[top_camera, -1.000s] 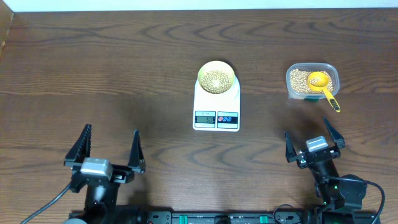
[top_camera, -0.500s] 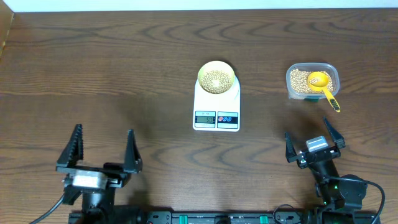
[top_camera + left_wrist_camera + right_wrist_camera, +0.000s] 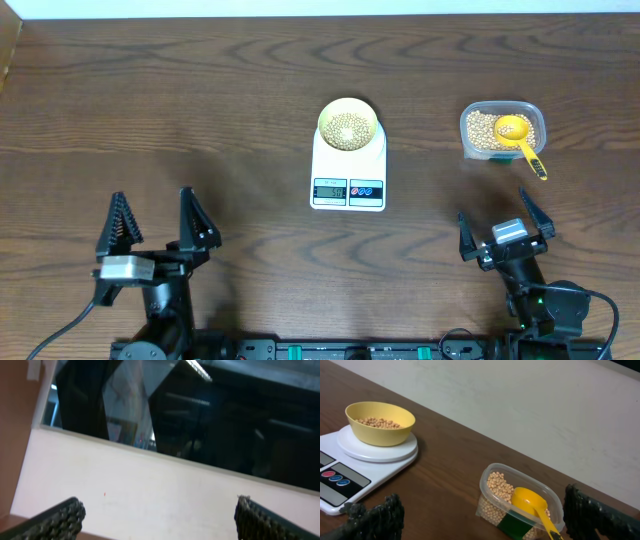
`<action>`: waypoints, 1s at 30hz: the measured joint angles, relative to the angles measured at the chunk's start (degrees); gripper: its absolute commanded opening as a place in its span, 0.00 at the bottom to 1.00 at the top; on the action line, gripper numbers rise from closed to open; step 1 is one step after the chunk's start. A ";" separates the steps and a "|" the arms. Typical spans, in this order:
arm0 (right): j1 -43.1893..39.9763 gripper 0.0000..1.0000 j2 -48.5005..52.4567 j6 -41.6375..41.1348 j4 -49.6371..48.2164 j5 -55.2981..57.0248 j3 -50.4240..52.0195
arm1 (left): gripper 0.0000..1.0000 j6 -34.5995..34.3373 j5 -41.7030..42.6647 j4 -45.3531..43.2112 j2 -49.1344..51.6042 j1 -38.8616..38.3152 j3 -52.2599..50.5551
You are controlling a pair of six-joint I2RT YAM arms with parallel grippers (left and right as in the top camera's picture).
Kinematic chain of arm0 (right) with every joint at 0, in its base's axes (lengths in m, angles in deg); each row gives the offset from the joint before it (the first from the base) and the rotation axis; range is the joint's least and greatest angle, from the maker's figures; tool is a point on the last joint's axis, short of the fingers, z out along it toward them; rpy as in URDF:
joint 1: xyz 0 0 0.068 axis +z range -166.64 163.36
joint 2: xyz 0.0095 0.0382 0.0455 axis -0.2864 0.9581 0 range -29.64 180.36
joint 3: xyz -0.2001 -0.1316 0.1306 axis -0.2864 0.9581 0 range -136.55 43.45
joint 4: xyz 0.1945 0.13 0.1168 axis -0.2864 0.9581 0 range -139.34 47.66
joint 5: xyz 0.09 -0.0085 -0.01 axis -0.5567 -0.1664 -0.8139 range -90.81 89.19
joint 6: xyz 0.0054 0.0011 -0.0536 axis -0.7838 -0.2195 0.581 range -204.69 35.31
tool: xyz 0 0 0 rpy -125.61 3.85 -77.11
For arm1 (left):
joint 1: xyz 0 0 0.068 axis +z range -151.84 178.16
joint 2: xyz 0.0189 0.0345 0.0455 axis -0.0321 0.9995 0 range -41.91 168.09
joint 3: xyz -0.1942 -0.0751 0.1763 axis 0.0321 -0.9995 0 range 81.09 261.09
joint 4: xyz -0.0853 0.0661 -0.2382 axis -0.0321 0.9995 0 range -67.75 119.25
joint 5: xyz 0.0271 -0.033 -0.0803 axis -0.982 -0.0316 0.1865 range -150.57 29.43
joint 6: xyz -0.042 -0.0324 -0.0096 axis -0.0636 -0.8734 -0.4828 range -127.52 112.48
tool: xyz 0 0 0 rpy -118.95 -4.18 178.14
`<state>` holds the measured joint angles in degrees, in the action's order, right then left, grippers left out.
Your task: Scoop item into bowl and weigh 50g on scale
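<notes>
Your left gripper (image 3: 153, 197) hangs at the near left of the table (image 3: 200, 100) with its two fingers spread wide and nothing between them. Its wrist camera looks up at a pale wall and dark glass.

Your right gripper (image 3: 492, 206) sits at the near right, its jaws just as wide apart and gripping nothing. It stands clear of everything on the table.

The scale (image 3: 330, 165) lies in the middle of the table, its display and three buttons along the edge facing you. The digits on the display are too small to read. The pale yellow bowl (image 3: 321, 125) stands upright on the scale's round platform, with a shallow layer of beans (image 3: 348, 128) in its bottom.

To the right of the scale, well apart from it, you have the clear plastic container (image 3: 500, 104), which holds more of the same beans. The bright yellow scoop (image 3: 513, 128) rests in the container with its cup on the beans. Its handle sticks out over the rim toward your right gripper, ending short of the fingers.
</notes>
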<state>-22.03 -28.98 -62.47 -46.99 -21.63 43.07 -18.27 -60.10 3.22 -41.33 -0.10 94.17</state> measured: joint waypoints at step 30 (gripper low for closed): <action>0.00 0.99 0.00 0.02 0.02 0.04 0.00 | 0.98 -1.07 -0.66 12.57 0.00 0.00 -12.68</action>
<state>-22.03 -28.98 -62.45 -46.96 -21.59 43.07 -19.34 -60.75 15.79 -41.33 -0.10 81.49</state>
